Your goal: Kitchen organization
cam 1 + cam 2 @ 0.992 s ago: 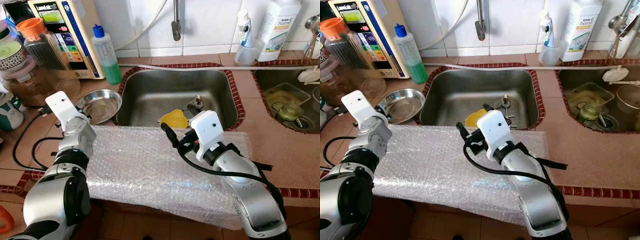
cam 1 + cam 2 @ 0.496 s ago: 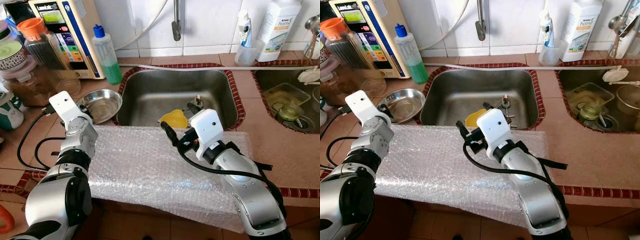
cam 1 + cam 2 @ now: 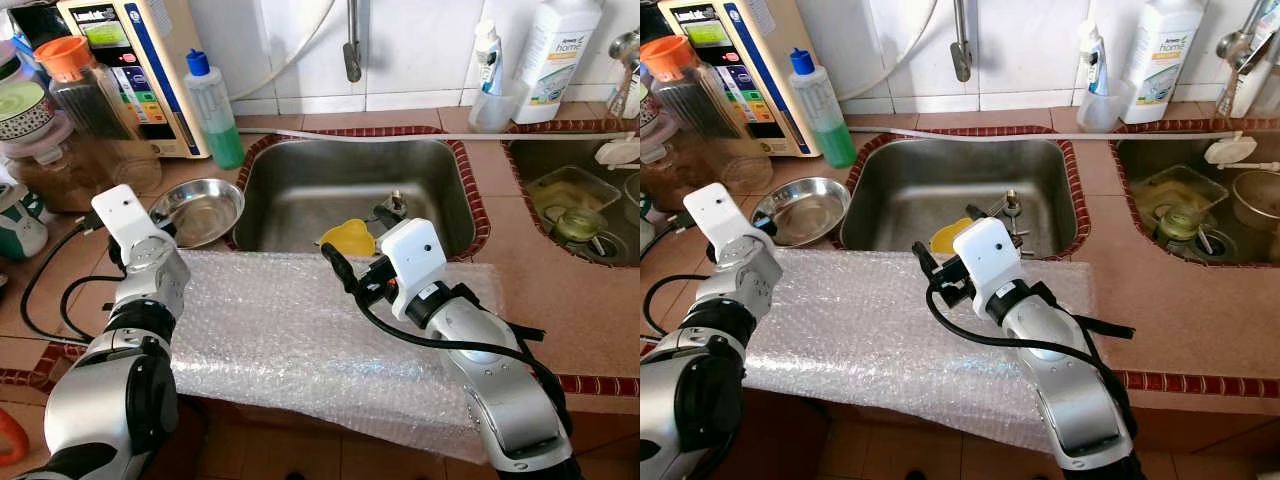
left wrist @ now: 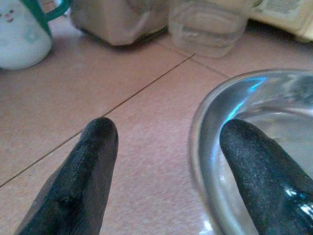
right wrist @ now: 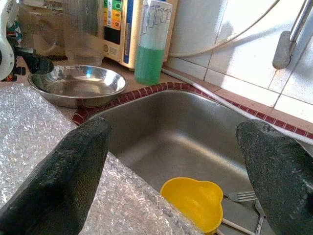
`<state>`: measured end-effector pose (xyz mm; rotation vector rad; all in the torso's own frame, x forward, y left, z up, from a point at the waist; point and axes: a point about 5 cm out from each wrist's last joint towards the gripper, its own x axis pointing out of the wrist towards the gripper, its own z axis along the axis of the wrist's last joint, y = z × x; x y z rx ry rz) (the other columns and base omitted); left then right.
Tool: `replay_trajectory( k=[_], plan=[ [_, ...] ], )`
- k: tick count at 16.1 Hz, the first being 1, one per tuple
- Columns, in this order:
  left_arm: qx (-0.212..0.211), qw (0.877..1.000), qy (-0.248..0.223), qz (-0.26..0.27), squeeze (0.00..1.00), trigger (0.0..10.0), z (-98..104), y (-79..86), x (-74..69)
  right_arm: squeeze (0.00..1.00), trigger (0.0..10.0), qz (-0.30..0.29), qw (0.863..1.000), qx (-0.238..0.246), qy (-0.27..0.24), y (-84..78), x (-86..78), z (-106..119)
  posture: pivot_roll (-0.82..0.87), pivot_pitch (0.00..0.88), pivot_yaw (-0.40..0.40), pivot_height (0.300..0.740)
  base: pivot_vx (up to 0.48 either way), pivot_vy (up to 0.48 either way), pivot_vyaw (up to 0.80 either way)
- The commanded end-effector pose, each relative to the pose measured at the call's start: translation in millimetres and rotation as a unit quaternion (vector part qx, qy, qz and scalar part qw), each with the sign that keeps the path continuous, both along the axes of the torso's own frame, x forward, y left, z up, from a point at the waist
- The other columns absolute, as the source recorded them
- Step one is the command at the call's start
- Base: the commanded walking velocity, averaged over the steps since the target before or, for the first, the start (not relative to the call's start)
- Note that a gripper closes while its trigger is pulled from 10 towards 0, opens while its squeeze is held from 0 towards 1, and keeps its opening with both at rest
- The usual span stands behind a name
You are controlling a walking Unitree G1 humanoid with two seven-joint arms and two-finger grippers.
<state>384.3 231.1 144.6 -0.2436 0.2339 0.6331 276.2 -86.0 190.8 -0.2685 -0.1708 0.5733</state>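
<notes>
One shallow round stainless-steel bowl [image 3: 198, 209] sits on the terracotta-tiled counter [image 3: 560, 290], just left of the left one of two sink basins [image 3: 350, 190]. The left gripper [image 4: 166, 161] is at the bowl's near edge with its fingers spread wide, one black finger [image 4: 259, 176] over the rim and the other outside it above the tile, gripping nothing. Half a second ago the left wrist stood slightly further right and closer to the bowl; now it has drawn back a little toward the left.

One yellow plastic cup [image 5: 193, 201] lies in the basin beside a fork [image 5: 242, 197]. The right gripper [image 5: 176, 166] hovers above the sink's front edge, fingers wide apart and empty, unchanged from the earlier frames. One sheet of clear bubble wrap [image 3: 300, 330] covers the counter's front edge under both arms.

Behind the bowl stand one green-liquid bottle with a blue cap [image 3: 212, 95] and one clear jar with an orange lid [image 3: 85, 90].
</notes>
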Motion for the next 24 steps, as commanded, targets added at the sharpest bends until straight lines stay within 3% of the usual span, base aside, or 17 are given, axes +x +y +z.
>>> replay_trajectory(
  k=[1,4,5,6,7,24],
  plan=[
    [0.008,1.000,0.017,0.010,0.00,10.0,-5.0,8.5,-4.0,0.44,10.0,0.009,1.000,0.001,-0.002,3.8,-0.8,0.9,-0.29,0.131,0.155,0.740,0.000,0.000,0.00],
    [-0.006,0.999,0.040,-0.011,0.00,10.0,-10.5,3.7,-3.6,0.44,10.0,0.025,1.000,0.002,0.006,6.1,-2.3,-0.8,-0.29,0.127,0.155,0.740,0.000,0.000,0.00],
    [-0.018,0.999,0.041,-0.018,0.00,8.9,-12.8,1.0,-3.5,0.44,10.0,0.028,1.000,0.003,0.006,6.8,-2.6,-0.9,-0.29,0.127,0.155,0.740,0.000,0.000,0.00],
    [-0.024,0.999,0.040,-0.023,0.00,2.2,-13.7,-0.8,-3.3,0.43,10.0,0.029,1.000,0.004,0.006,6.9,-2.6,-0.7,-0.29,0.124,0.156,0.740,0.000,0.000,0.00],
    [-0.038,0.998,0.031,-0.034,0.00,0.0,-14.7,-4.6,-2.5,0.43,10.0,0.029,1.000,0.004,0.005,7.1,-2.5,-0.3,-0.29,0.122,0.156,0.740,0.000,0.000,0.00],
    [-0.098,0.995,-0.005,-0.016,0.00,0.0,-16.1,-5.3,-3.4,0.43,10.0,0.032,0.999,0.001,0.004,7.7,-0.8,0.0,-0.29,0.124,0.148,0.740,0.000,0.000,0.00]
  ],
)
